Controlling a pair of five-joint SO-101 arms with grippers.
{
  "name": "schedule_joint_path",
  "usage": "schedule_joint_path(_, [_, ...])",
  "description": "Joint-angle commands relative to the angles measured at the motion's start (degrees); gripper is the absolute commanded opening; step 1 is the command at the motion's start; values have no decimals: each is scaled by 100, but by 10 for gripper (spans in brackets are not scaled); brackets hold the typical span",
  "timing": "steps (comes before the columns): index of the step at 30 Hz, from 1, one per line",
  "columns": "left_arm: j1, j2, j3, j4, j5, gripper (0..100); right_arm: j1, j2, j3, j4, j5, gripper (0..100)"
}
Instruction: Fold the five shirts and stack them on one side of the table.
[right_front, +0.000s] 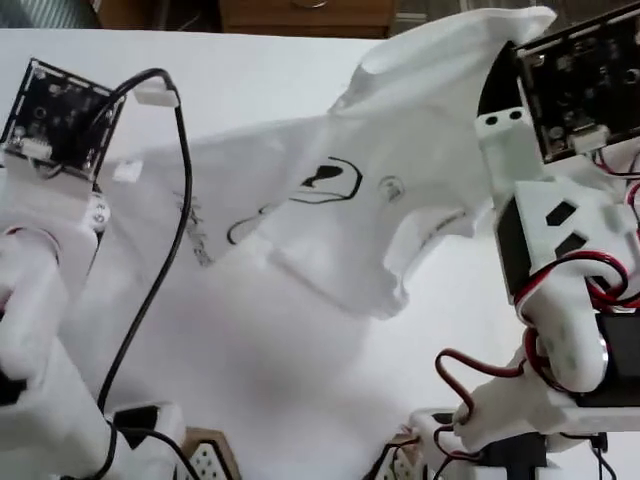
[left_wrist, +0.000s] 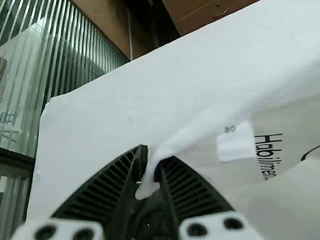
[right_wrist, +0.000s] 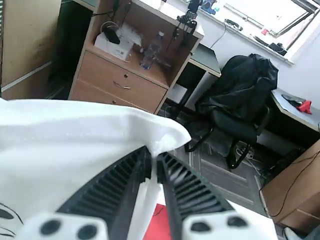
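A white shirt (right_front: 330, 220) with black line drawings hangs stretched between the two arms above the white table (right_front: 250, 70). The left gripper (left_wrist: 150, 172) is shut on an edge of the shirt (left_wrist: 240, 100) near its small white label (left_wrist: 231, 141); in the high view that arm's wrist (right_front: 60, 115) sits at the left. At the upper right the right gripper (right_wrist: 154, 165) is shut on a corner of the shirt (right_wrist: 75, 145), lifted well above the table, with its arm (right_front: 560, 200) beside it. The lower part of the shirt lies slack on the table.
A black cable (right_front: 165, 240) runs from the left arm across the shirt's left side. Arm bases (right_front: 470, 440) stand along the near edge. Beyond the table are a wooden drawer unit (right_wrist: 120, 85) and a black office chair (right_wrist: 240, 115).
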Motion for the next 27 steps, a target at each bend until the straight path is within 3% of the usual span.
schedule_joint_path(1, [167, 255, -207, -105, -149, 27, 101, -48, -88, -180, -281, 20])
schedule_joint_path(9, [185, 343, -215, -1073, -114, 27, 127, -40, -79, -857, -826, 20])
schedule_joint_path(13, [229, 343, -453, -1029, 79, 27, 110, -48, -79, -980, -826, 20])
schedule_joint_path(21, [1327, 396, -1103, -1020, 932, 27, 92, -57, 431, -743, -1389, 20])
schedule_joint_path(27, [1257, 369, -1112, -1020, 923, 27, 119, -57, 607, -760, -1380, 20])
